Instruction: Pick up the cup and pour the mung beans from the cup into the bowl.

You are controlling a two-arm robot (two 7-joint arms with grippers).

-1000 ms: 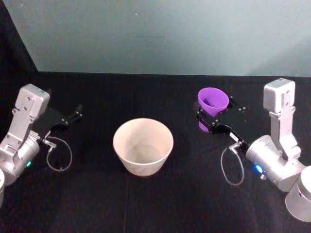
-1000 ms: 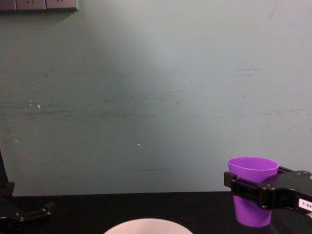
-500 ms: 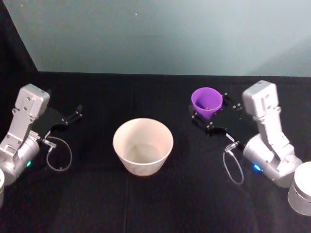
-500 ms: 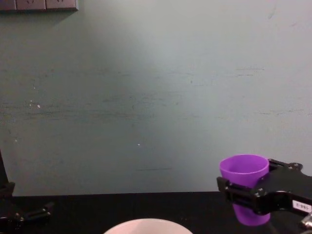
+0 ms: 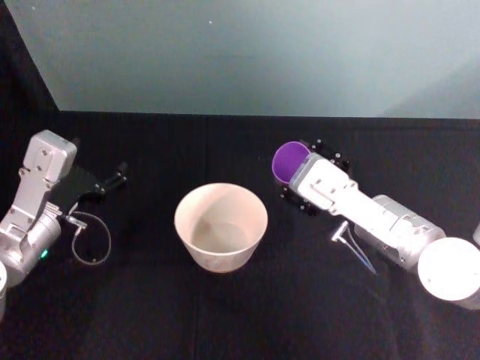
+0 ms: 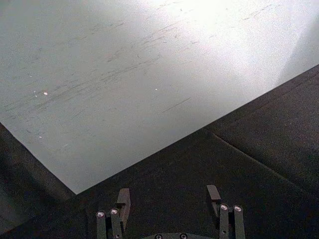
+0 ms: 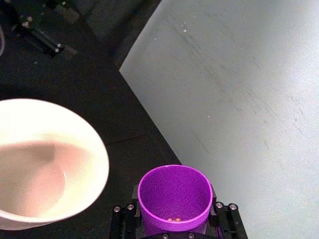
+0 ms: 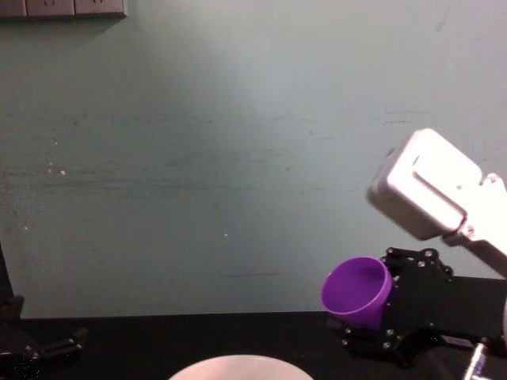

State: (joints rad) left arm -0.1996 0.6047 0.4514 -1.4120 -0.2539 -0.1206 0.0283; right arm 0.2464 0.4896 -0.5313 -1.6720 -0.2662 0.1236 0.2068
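Observation:
The purple cup [image 5: 288,160] is held off the black table, tipped with its mouth toward the bowl [image 5: 220,202], which stands to its left. My right gripper [image 5: 295,174] is shut on the cup's sides. In the right wrist view a few mung beans [image 7: 173,218] lie at the bottom of the cup [image 7: 174,191], and the bowl's pale rim [image 7: 101,158] is beside it with nothing inside. From the chest the cup [image 8: 358,290] leans left, to the right of the bowl's rim [image 8: 238,364]. My left gripper [image 5: 114,179] rests open at the far left, its fingers [image 6: 122,198] apart.
Black cloth covers the table up to a pale green wall. A loose cable loop [image 5: 90,241] hangs by the left arm, another [image 5: 358,253] by the right arm. Open cloth lies in front of the bowl.
The right arm has swung left toward the bowl and rolled its wrist, so the cup went from upright to tipped toward the bowl. The left arm has not moved.

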